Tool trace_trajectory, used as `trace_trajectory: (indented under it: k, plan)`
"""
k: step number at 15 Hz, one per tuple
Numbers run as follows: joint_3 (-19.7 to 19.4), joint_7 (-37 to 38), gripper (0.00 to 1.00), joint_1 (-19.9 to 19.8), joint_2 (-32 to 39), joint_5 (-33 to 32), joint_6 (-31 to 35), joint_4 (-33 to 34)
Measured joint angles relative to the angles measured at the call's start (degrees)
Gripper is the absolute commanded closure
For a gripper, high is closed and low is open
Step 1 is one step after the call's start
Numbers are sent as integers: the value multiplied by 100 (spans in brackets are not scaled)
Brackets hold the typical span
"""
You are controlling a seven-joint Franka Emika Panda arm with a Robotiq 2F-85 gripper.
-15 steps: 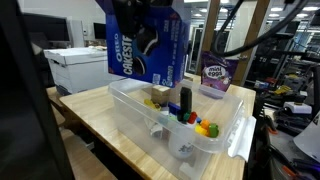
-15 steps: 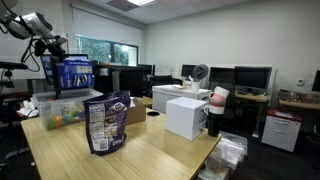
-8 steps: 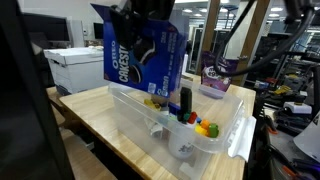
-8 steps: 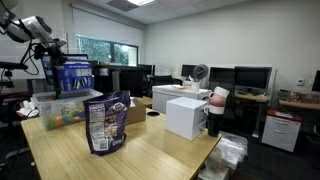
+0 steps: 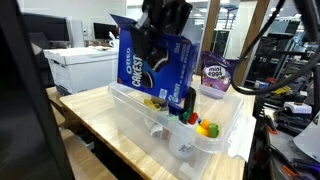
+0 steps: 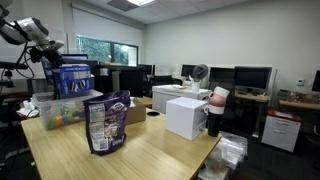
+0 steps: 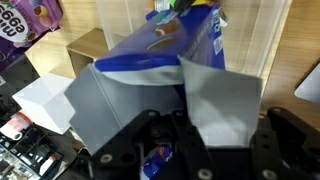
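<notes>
Aloft over the clear bin [image 5: 135, 115], Oreo box [image 5: 155, 65] beneath jaws tight on its top.

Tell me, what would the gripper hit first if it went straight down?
The gripper clamps the blue cookie box. Straight below sits the clear bin, so the box would probably touch its floor or the small toys; depth is unclear.

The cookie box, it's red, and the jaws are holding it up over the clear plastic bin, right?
Not quite. The cookie box is blue, not red, as both exterior views show. The jaws do hold it up over the clear plastic bin.
</notes>
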Motion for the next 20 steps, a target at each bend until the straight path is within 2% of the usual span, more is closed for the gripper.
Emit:
trace_trajectory:
  k: [11, 20]
  plan:
    - [14, 177, 99, -90, -230, 189, 78, -406]
    - [16, 80, 99, -449, -230, 970, 833, -539]
